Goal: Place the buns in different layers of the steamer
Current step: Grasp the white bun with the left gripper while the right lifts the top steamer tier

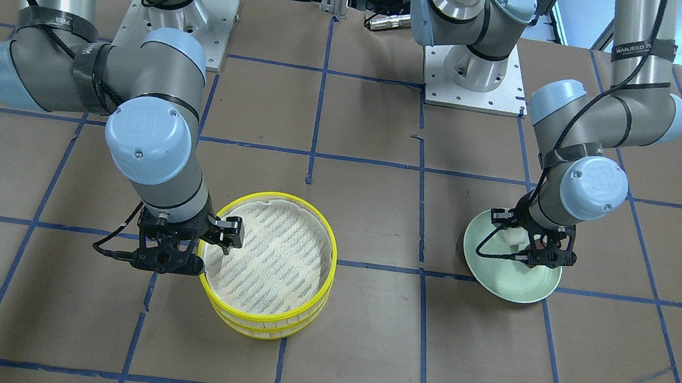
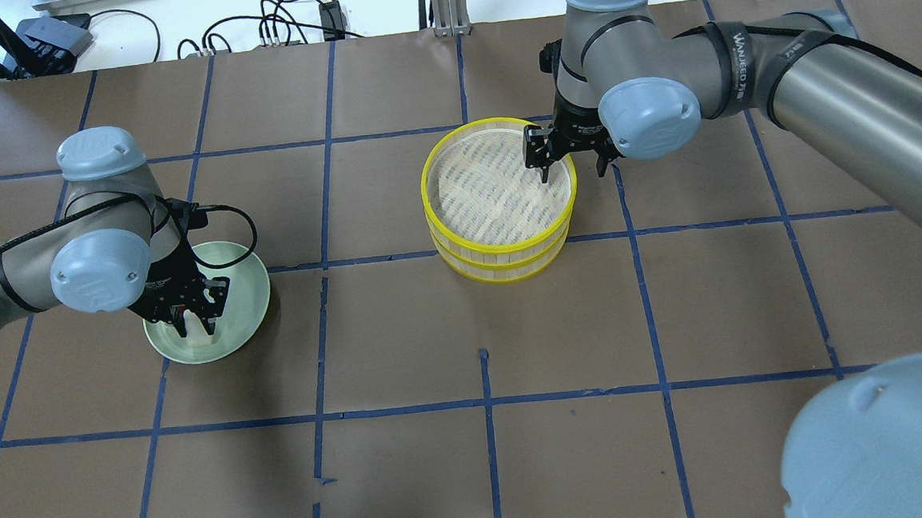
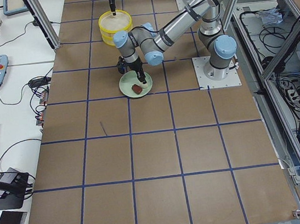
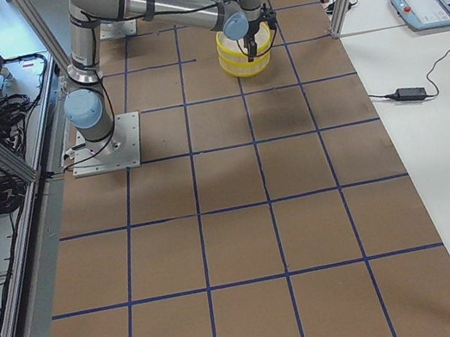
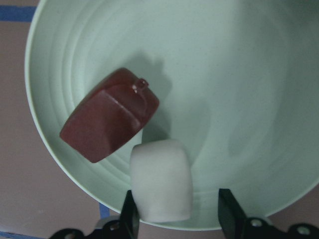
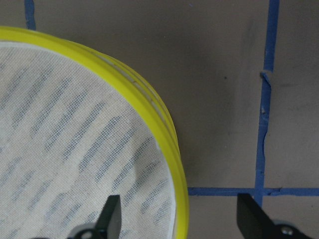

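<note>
The white bun (image 5: 162, 181) and the reddish-brown bun (image 5: 109, 122) lie side by side on a pale green plate (image 5: 249, 74). My left gripper (image 5: 178, 216) is open low over the plate (image 2: 248, 284), its fingers on either side of the white bun (image 1: 512, 238). The two steamer layers (image 2: 500, 250) are stacked, with yellow rims; the top layer's striped cloth (image 1: 274, 255) holds nothing. My right gripper (image 6: 180, 214) is open and straddles the top layer's rim (image 6: 172, 149), one finger inside and one outside. It also shows in the overhead view (image 2: 572, 170).
The table is brown paper with a blue tape grid (image 2: 486, 406). Both arm bases (image 1: 473, 71) stand at the robot's side. The plate (image 3: 147, 89) and the steamer stack (image 3: 114, 23) stand about two grid squares apart.
</note>
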Motion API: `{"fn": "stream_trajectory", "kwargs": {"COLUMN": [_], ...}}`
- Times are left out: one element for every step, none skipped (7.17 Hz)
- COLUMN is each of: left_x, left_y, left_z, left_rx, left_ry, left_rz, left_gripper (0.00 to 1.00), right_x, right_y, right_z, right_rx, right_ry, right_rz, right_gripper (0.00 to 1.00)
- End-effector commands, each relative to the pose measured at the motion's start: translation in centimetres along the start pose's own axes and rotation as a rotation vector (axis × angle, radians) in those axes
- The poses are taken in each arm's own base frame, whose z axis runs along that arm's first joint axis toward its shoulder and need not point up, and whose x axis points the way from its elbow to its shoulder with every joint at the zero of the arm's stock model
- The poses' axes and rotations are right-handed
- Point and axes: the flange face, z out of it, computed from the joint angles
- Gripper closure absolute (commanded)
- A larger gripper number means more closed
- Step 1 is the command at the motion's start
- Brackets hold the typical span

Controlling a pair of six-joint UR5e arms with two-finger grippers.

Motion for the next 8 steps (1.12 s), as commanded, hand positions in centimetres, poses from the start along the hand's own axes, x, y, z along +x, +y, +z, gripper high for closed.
{"fn": "stream_trajectory", "kwargs": {"left_x": [-0.3,0.1,1.2,2.7,3.7,4.5,5.0,6.0], "left_y": [0.3,0.6,1.2,1.8,2.0,1.7,1.1,1.0], "left_z": [-2.9,-4.9,-7.1,-8.5,-9.2,-11.5,-14.2,-15.2], "left_rx": [0.067,0.114,0.143,0.17,0.2,0.249,0.29,0.304], "left_ry": [-0.006,-0.008,0.0,0.052,0.063,0.128,0.217,0.268], "left_rz": [-0.052,-0.081,-0.076,-0.068,-0.056,-0.047,-0.07,-0.067], "left_gripper": [1.0,0.99,0.99,0.99,1.0,0.99,0.99,0.99], "right_x": [0.1,0.2,0.2,0.2,0.6,1.7,5.8,12.2], "right_y": [-0.1,-0.1,-0.1,0.0,0.0,0.1,0.2,-0.2], "right_z": [0.4,0.3,0.4,0.1,-0.4,-2.1,-5.1,-6.8], "right_rx": [-0.004,-0.003,-0.004,-0.003,0.007,0.01,0.006,-0.012], "right_ry": [0.003,0.002,0.004,0.004,0.021,0.039,0.036,0.033], "right_rz": [0.003,0.004,-0.004,-0.007,-0.01,-0.004,-0.039,-0.031], "right_gripper": [0.84,0.92,0.95,0.98,0.99,0.99,0.99,0.99]}}
